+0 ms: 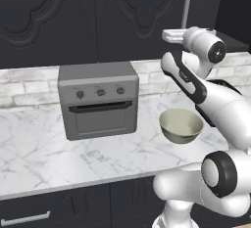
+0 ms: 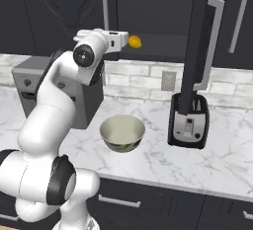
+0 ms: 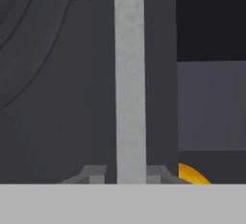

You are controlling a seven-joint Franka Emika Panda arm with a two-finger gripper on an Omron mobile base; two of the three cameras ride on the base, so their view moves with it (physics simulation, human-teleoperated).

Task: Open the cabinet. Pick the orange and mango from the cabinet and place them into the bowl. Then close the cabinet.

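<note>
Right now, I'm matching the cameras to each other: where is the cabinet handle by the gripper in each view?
Left base view: handle at upper right, high above the bowl.
Right base view: upper left, left of the mango.
Hand view: upright bar down the centre.
Shared landmark: the gripper closed around it.

Your left base view looks from behind the arm on its left, forward and down over the marble table (image 1: 44, 148) toward the cabinet (image 1: 73, 11). Your right base view does the same from the right — both share the bowl (image 1: 181, 125), the toaster oven (image 1: 98, 100) and the brick backsplash (image 1: 29, 87), seen from two sides. The black toaster (image 2: 188, 123) sits right of the bowl in the right one. Your hand view is very close — it faces the cabinet's vertical bar handle (image 3: 129, 79), which stands between the fingers (image 3: 96, 174).
</note>
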